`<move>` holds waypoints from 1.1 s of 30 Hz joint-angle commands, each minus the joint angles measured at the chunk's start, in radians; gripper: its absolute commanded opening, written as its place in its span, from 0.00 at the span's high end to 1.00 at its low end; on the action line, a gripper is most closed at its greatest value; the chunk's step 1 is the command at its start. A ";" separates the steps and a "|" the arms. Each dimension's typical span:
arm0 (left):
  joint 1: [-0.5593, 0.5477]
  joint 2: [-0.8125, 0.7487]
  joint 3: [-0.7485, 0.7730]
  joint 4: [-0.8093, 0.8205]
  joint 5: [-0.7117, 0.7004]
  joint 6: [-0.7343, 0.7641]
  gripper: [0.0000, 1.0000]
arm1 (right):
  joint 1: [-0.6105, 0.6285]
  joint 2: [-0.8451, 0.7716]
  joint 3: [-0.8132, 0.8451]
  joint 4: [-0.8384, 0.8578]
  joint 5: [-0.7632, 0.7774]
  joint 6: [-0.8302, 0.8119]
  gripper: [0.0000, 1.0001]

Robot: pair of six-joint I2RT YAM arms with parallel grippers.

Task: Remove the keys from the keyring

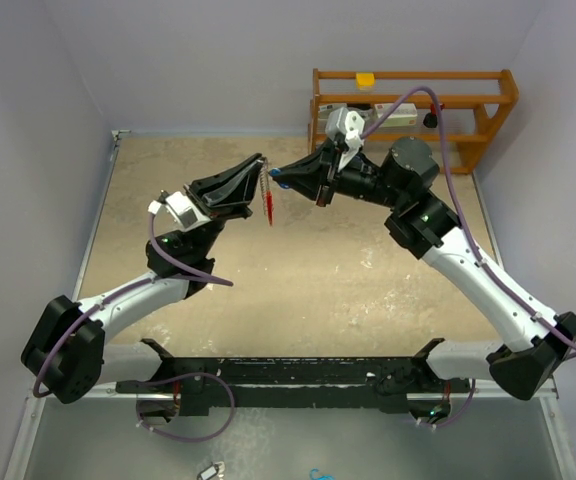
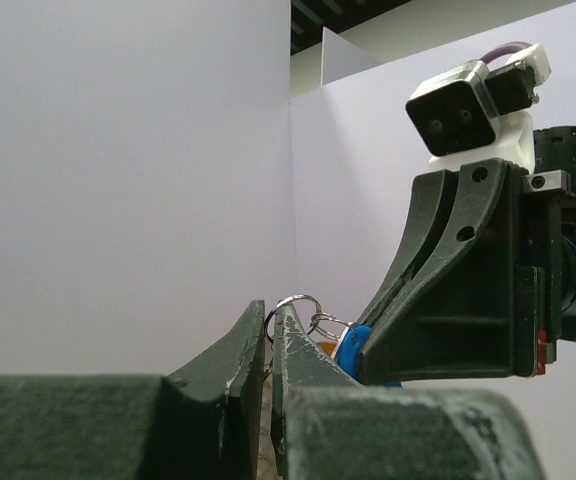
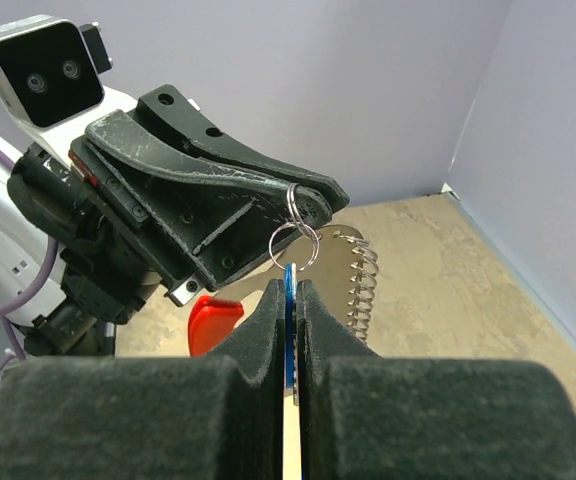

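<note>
While keyring point(image 1: 269, 200) hangs above | tan tabletop point(image 1: 318, 270) | pale walls point(image 1: 218, 60) | wooden shelf point(image 1: 478, 76) far-right

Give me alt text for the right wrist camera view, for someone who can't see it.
The right tool pinches a blue-headed key edge-on, while the left tool opposite grips the silver keyring joining them. A red fob and a metal coil hang behind, above a sandy table.

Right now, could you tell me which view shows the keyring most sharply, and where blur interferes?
Top external: even light, no glare, keyring too small for detail. Left wrist: left hand soft up close, keyring crisp. Right wrist: right hand blurred, keyring sharpest here.
</note>
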 commanded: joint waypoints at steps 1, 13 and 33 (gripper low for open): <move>0.017 -0.019 0.050 0.204 -0.068 -0.042 1.00 | -0.001 0.029 0.005 0.048 -0.069 0.039 1.00; 0.018 -0.032 0.060 0.205 -0.074 -0.042 1.00 | -0.001 0.104 0.026 0.105 -0.137 0.099 1.00; 0.018 -0.136 -0.038 -0.081 -0.112 0.221 1.00 | -0.002 0.045 0.028 0.070 -0.094 0.069 1.00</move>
